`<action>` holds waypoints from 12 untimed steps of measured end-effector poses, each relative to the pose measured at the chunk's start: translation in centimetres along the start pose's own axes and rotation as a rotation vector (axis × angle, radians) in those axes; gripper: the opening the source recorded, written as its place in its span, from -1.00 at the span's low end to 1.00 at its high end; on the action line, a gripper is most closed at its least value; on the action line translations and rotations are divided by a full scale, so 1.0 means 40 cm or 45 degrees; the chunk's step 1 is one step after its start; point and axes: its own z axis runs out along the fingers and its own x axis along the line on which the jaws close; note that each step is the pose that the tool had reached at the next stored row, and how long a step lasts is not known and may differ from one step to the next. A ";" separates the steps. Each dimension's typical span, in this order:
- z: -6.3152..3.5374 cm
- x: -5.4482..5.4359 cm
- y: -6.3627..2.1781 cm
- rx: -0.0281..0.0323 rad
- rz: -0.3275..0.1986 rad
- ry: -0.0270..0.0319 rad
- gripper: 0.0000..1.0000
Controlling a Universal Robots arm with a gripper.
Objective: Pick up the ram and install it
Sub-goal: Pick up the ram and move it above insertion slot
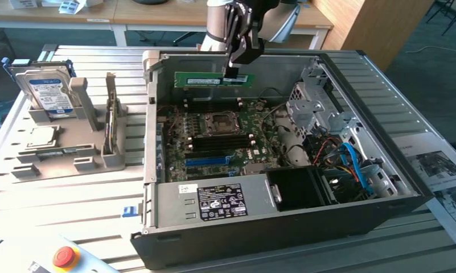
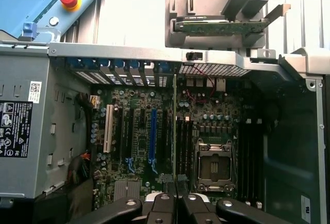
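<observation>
Step in hand: carry to the slot. Pick-up looks done; install not yet done.

- The hand (image 1: pixel 231 73) is clenched on the ram (image 1: pixel 214 79), pinching its upper edge somewhat off-centre along the stick.
- The ram hangs directly under the hand, level, long edge down, inside the open computer case (image 1: pixel 235 239).
- In the exterior view it is raised above the motherboard (image 1: pixel 250 142) and touches nothing there.
- In the wrist view the hand (image 2: pixel 175 211) looks straight down along the ram (image 2: pixel 175 131), which appears edge-on as a thin line.
- That line runs just beside the CPU socket (image 2: pixel 214 167) and over or close alongside the black memory slots (image 2: pixel 185 146). I cannot tell which slot it matches.
- The grey holder (image 1: pixel 68 159) on the counter (image 1: pixel 61 199) stands well out to the side of the hand, outside the case.

Judgement on progress: roughly midway. The stick is over the board but not seated.

Judgement on what seating calls for:
- The stick's lower edge parallel to one slot and centred over it, both ends inside the end latches.
- The notch the right way round; the notch cannot be read here.
- A straight downward press, evenly loaded. The off-centre grip could tip one end in first.
</observation>
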 end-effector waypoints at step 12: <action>0.006 0.000 -0.004 0.0006 0.000 -0.0001 -0.76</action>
